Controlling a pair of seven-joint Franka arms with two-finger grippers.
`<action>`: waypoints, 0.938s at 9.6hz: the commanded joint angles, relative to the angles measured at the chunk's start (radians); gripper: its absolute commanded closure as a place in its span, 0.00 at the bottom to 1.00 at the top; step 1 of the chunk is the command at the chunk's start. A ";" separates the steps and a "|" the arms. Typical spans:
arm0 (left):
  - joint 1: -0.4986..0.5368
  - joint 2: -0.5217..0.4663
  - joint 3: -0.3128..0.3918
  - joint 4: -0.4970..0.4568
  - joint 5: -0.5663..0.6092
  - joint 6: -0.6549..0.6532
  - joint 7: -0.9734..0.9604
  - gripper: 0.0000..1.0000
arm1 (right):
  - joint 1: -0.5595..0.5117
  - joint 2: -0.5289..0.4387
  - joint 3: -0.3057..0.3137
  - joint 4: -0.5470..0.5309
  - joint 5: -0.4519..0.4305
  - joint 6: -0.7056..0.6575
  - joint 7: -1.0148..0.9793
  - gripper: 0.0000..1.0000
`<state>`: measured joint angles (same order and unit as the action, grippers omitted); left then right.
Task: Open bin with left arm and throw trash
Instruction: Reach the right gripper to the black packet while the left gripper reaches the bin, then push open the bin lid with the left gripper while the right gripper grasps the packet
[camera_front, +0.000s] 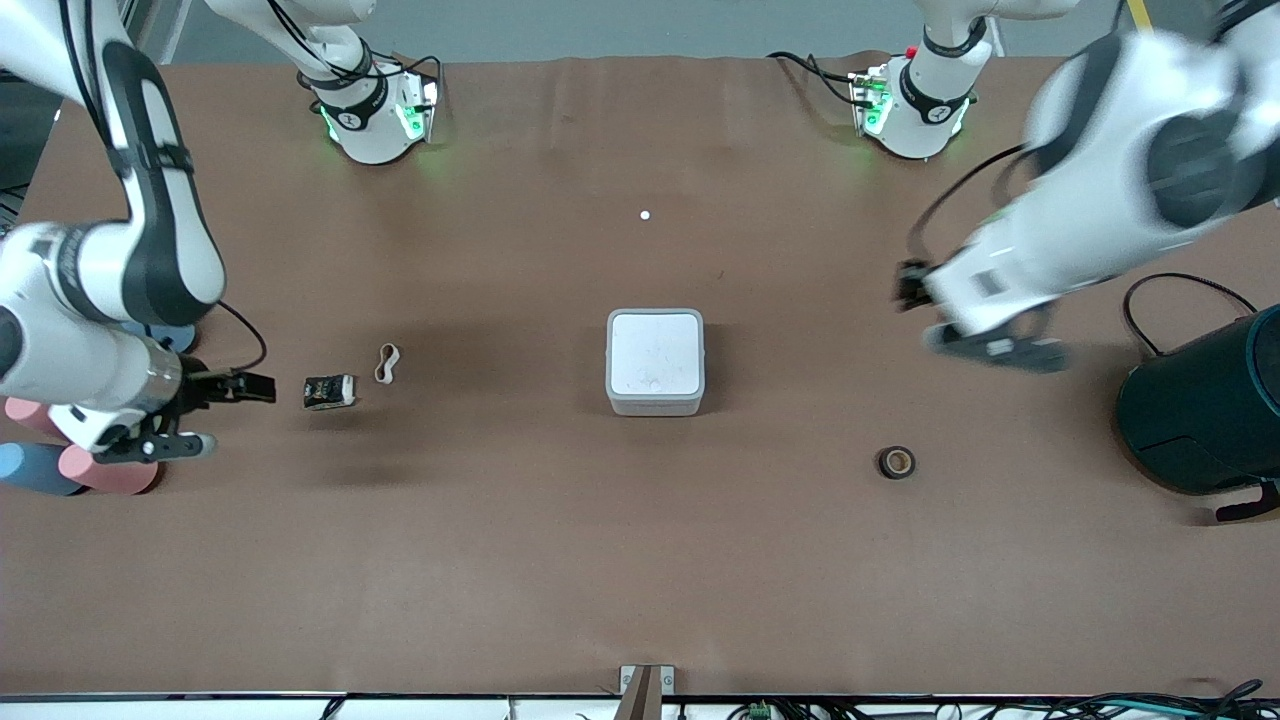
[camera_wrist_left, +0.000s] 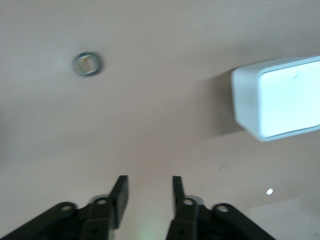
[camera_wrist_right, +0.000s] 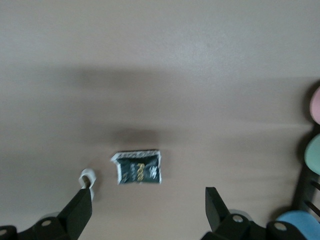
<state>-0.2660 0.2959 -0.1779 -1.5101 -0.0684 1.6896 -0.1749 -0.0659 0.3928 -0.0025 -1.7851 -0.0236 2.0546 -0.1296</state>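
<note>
At centre of the tabletop (camera_front: 560, 560): the bin (camera_front: 655, 361), lid flat and closed, with wrapper (camera_front: 329, 391) and rubber band (camera_front: 387, 363) out at its nine o'clock, tape roll (camera_front: 896, 462) at four o'clock. Over bare tabletop at three o'clock: left tool (camera_wrist_left: 149, 192), fingers slightly apart, empty. Near the cups (camera_front: 70, 465): right tool (camera_wrist_right: 149, 202), wide apart above the wrapper.

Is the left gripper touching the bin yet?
Apart. In the front view the left gripper hangs over bare table toward the left arm's end, well clear of the bin, whose lid is closed.
</note>
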 joint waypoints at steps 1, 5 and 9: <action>-0.105 0.147 0.005 0.086 -0.004 0.152 -0.050 1.00 | -0.028 -0.026 0.013 -0.208 -0.010 0.268 -0.009 0.00; -0.240 0.310 0.003 0.087 -0.008 0.482 -0.183 1.00 | -0.022 0.026 0.018 -0.324 -0.004 0.463 -0.009 0.00; -0.294 0.388 0.003 0.076 -0.011 0.573 -0.247 1.00 | -0.012 0.035 0.024 -0.375 -0.004 0.472 -0.009 0.00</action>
<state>-0.5416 0.6666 -0.1808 -1.4565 -0.0690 2.2500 -0.4105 -0.0787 0.4404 0.0148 -2.1199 -0.0236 2.5042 -0.1323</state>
